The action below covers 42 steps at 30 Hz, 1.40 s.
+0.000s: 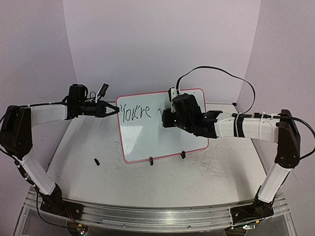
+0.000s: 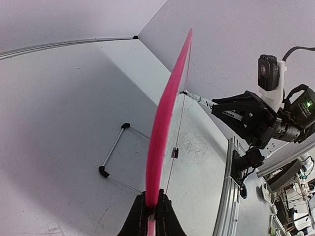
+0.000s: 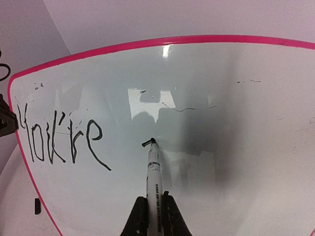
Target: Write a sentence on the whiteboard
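Observation:
The whiteboard (image 1: 147,135), white with a pink rim, stands tilted on black clip feet at mid table. Black handwriting on it reads "You're" (image 1: 135,112), the sentence as it stands (image 3: 64,142). My left gripper (image 1: 116,109) is shut on the board's left rim (image 2: 156,162), seen edge-on in the left wrist view. My right gripper (image 3: 155,209) is shut on a white marker (image 3: 154,174). Its black tip touches the whiteboard (image 3: 221,98) just right of the "e", at the end of a short fresh stroke (image 3: 147,142).
A small black cap-like piece (image 1: 96,161) lies on the table left of the board. The wire stand (image 2: 114,150) rests behind the board. A metal rail (image 1: 157,216) runs along the near edge. Purple walls close in the back and sides.

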Available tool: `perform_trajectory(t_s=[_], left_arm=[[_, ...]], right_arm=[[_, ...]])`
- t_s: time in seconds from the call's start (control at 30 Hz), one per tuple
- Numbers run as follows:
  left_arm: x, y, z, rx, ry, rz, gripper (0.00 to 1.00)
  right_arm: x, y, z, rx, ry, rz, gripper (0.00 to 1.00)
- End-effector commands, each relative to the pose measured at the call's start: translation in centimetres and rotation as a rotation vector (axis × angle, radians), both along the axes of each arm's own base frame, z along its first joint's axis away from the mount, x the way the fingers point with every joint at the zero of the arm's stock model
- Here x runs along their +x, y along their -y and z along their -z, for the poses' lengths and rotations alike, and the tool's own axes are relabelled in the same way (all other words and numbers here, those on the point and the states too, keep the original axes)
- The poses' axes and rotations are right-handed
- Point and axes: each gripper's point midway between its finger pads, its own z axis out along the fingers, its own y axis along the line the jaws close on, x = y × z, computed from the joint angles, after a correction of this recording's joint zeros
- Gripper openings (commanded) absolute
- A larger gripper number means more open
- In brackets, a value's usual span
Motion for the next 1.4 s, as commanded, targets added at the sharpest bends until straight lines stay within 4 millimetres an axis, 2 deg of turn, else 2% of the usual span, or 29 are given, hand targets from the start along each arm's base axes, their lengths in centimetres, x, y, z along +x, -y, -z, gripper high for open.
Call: perform_trajectory(t_s=[0.0, 0.43, 0.73, 1.13, 1.37], left_arm=[[-0.5, 0.7, -1.8, -0.007, 0.044, 0.027, 0.00], [-0.5, 0.7, -1.8, -0.006, 0.045, 0.028, 0.00], [-0.5, 0.7, -1.7, -0.006, 0.042, 0.028, 0.00], [-0.4, 0.7, -1.7, -0.006, 0.041, 0.029, 0.00], [-0.4, 0.8, -1.7, -0.008, 0.042, 0.030, 0.00]], right_arm=[[1.0, 2.2, -1.1, 0.017, 0.022, 0.094, 0.00], [1.8, 1.2, -2.4, 0.036, 0.056, 0.076, 0.00], [2.1, 0.5, -2.5, 0.038, 0.062, 0.063, 0.00], [1.1, -1.0, -0.8, 0.022, 0.027, -0.005, 0.00], [0.5, -0.9, 0.0, 0.021, 0.006, -0.017, 0.00]])
